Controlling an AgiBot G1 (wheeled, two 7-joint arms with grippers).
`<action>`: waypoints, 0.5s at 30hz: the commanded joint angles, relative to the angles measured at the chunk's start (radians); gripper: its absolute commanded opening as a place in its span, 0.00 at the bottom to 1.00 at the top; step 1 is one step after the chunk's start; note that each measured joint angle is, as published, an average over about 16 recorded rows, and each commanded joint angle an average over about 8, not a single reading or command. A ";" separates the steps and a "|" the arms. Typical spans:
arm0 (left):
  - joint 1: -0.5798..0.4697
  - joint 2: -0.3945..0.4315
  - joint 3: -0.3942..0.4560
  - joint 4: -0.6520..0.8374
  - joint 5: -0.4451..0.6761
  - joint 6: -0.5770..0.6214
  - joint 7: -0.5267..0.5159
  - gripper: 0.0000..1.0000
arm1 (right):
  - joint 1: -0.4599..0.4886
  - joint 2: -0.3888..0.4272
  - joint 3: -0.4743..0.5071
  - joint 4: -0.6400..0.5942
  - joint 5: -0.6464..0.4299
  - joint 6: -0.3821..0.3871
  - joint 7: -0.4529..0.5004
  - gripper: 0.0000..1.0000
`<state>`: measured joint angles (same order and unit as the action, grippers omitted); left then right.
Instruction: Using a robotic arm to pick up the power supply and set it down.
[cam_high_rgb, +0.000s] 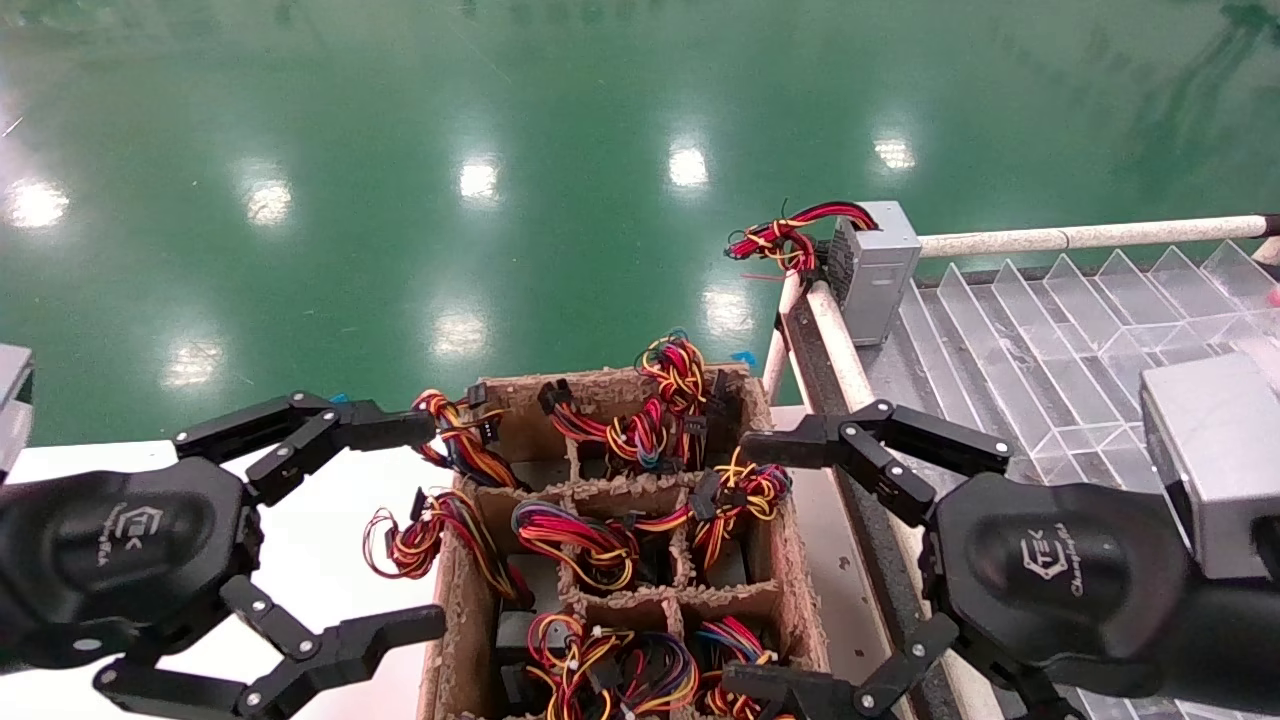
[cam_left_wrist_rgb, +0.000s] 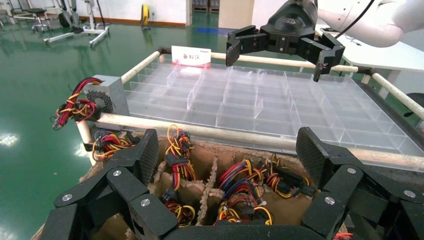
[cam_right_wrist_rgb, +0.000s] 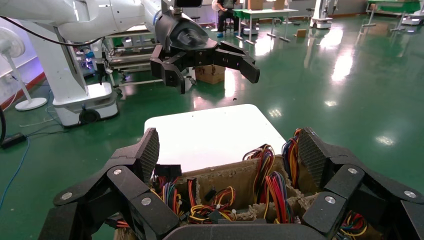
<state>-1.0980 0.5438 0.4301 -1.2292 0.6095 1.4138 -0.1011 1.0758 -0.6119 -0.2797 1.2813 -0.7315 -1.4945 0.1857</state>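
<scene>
Green glossy floor fills the background, with ceiling lights mirrored in it. At far left we see our left gripper (cam_high_rgb: 330, 530) hovering over a white table (cam_high_rgb: 330, 560), fingers spread wide and holding nothing; it sits just beside the left wall of a cardboard crate (cam_high_rgb: 770, 560). We count several cells in the crate, divided by ragged partitions, each stuffed with tied red, yellow and black wire bundles (cam_high_rgb: 580, 535) that spill over the rims. On the crate's right side our right gripper (cam_high_rgb: 790, 565) hangs above the gap between crate and tray, fingers likewise splayed and empty. Farther right lies a clear plastic tray (cam_high_rgb: 1060, 330) of dividers inside a frame of pale tubes. At its far left corner stands the power supply (cam_high_rgb: 875, 270), a grey metal box upright on the tray's edge, its wires (cam_high_rgb: 785, 235) jutting out over the floor.
</scene>
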 joint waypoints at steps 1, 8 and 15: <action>0.000 0.000 0.000 0.000 0.000 0.000 0.000 1.00 | 0.000 0.000 0.000 0.000 0.000 0.000 0.000 1.00; 0.000 0.000 0.000 0.000 0.000 0.000 0.000 1.00 | 0.000 0.000 0.000 0.000 0.000 0.000 0.000 1.00; 0.000 0.000 0.000 0.000 0.000 0.000 0.000 1.00 | 0.000 0.000 0.000 0.000 0.000 0.000 0.000 1.00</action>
<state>-1.0980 0.5438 0.4301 -1.2292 0.6095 1.4138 -0.1011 1.0758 -0.6119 -0.2797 1.2813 -0.7314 -1.4945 0.1857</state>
